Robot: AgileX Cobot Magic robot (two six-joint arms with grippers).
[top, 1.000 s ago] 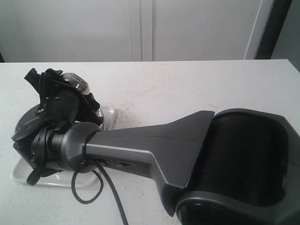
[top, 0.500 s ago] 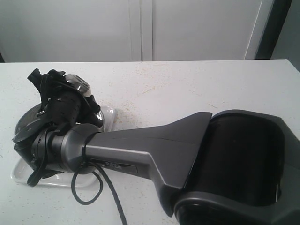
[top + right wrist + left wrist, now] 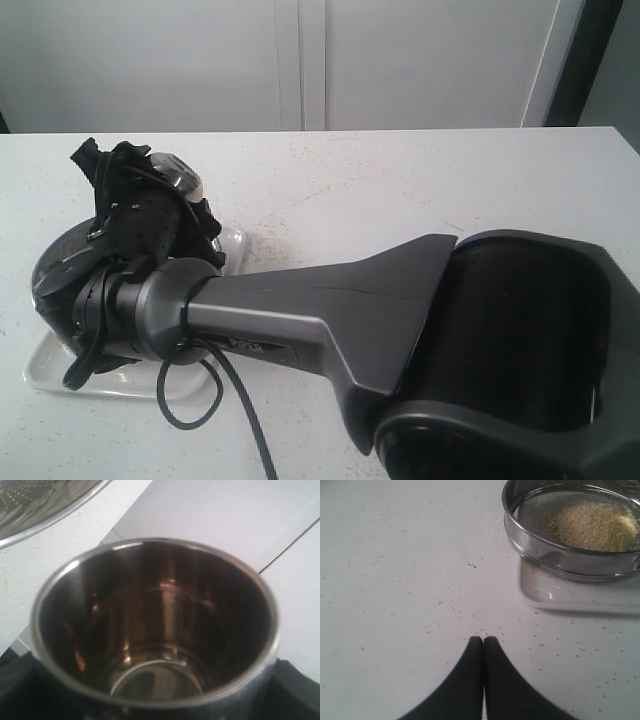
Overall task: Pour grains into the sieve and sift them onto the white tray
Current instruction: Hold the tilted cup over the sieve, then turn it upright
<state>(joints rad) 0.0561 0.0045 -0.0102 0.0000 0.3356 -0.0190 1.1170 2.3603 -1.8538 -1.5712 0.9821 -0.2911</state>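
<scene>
Where the right arm (image 3: 400, 320) fills the near corner of the exterior view, its thick dark body stretches across the white table (image 3: 400, 190) toward the far left. A black cable (image 3: 195, 405) loops under its wrist. At its end the right gripper (image 3: 156, 697) is clamped on a steel cup (image 3: 172, 176), one dark pad on each side. The cup is tilted, close to the rim of the sieve (image 3: 555, 545), and its polished inside shows bare metal. The sieve sits on the white tray (image 3: 540, 592), with the grains (image 3: 595, 525) heaped yellow and beige on its mesh. Loose specks lie scattered over the table around it. The left gripper (image 3: 483, 647) hangs over bare table near the tray, its two black fingers pressed together with nothing between them. Beyond the table stand pale cupboard doors (image 3: 300, 60).
</scene>
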